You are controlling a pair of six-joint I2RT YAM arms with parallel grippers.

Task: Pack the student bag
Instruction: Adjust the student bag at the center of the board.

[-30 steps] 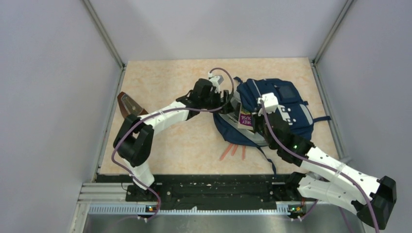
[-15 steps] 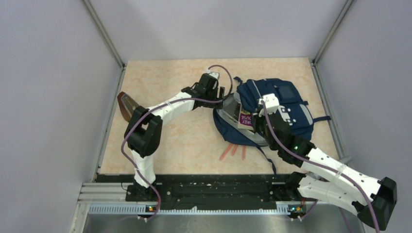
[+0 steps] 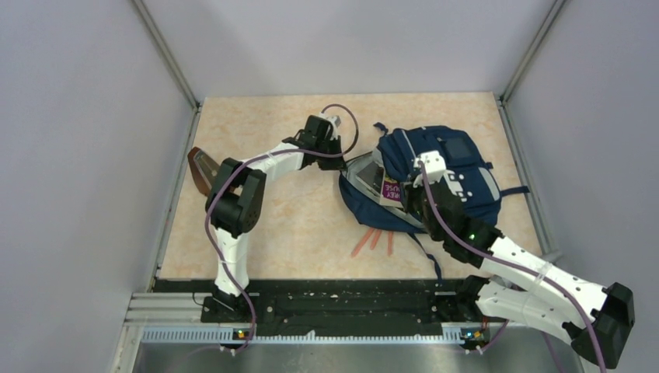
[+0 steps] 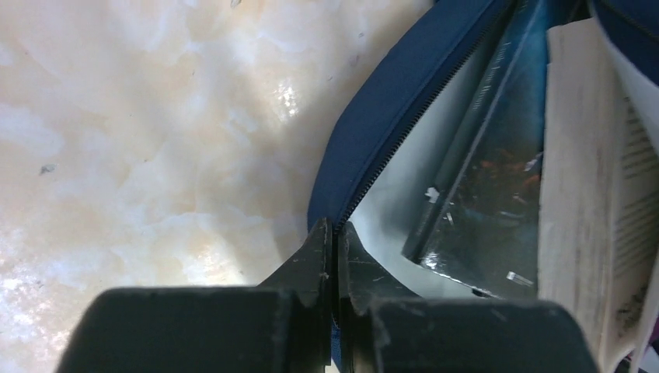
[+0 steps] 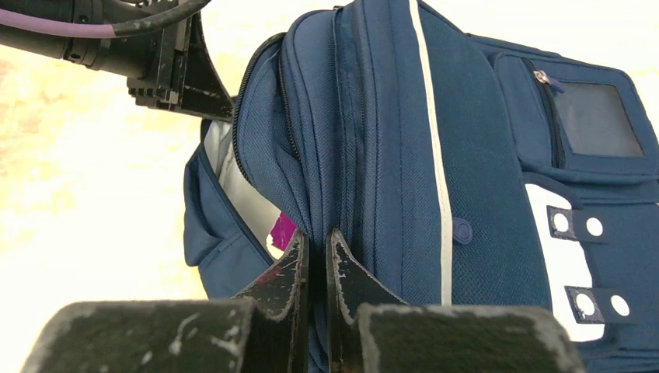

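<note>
Status: large navy fabric backpack (image 3: 458, 167) lies right of centre on beige tabletop (image 3: 256, 225), mouth open leftward, purple-covered book (image 3: 392, 190) inside. Soft, floppy, probably hefty; grab the zip rim. left tool (image 4: 334, 233) closed at zip edge, right tool (image 5: 317, 237) closed against top fold; pinch unconfirmed.

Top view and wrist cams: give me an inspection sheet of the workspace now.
Surface: beige marbled table.
Job's things: student bag, main zip open, books inside.
Clutter: orange sticks beside the bag; brown object at the table's left edge.
Grippers: left gripper, fingers shut at the bag's zip edge; right gripper, fingers shut against the bag's fabric.
Cables: purple cables along both arms.
Surroundings: grey walls, metal frame.
</note>
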